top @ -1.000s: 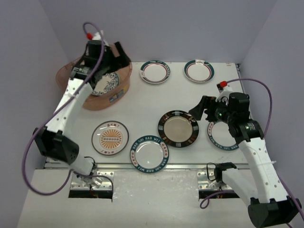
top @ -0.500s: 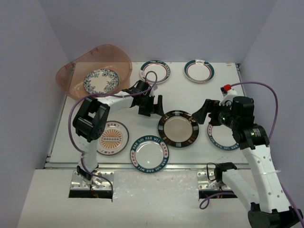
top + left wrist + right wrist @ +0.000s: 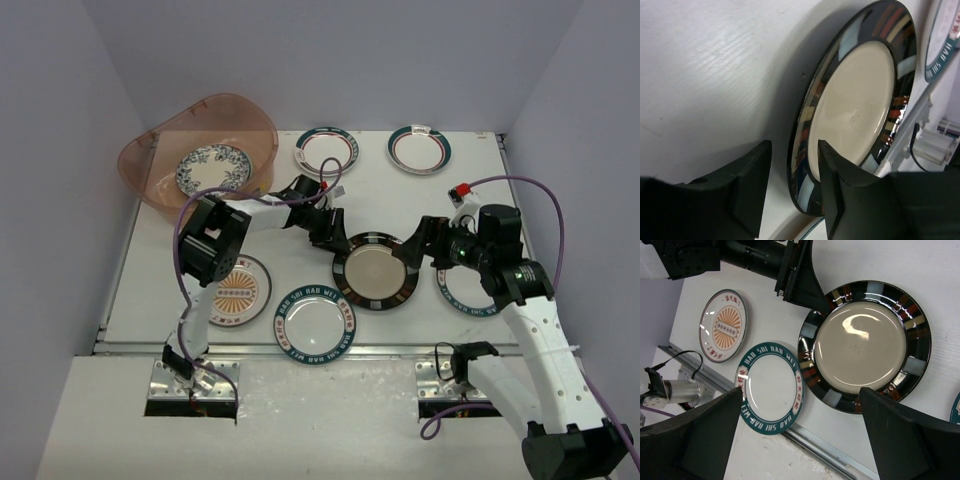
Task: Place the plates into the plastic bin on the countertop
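The black-gold plate [image 3: 375,270] lies flat in the middle of the white countertop [image 3: 400,200]. My left gripper [image 3: 338,240] is at its upper-left rim. In the left wrist view the gripper [image 3: 795,150] stands astride that rim [image 3: 805,115], one finger over the plate's inside, the other outside with a gap still showing. My right gripper [image 3: 418,245] hovers wide open by the plate's right edge; the plate [image 3: 865,345] shows beyond its fingers [image 3: 695,435]. The pinkish plastic bin [image 3: 140,170] at the back left holds a blue floral plate [image 3: 213,168].
A teal-lettered plate [image 3: 315,322] and an orange sunburst plate [image 3: 232,290] lie near the front edge. Two teal-red banded plates [image 3: 326,151] [image 3: 419,149] sit at the back. Another teal-lettered plate [image 3: 465,292] lies partly under my right arm. A metal rail [image 3: 380,350] runs along the front.
My left arm swung from the bin down to the black-gold plate and its jaws narrowed around the rim. The right gripper edged left toward the plate's right side.
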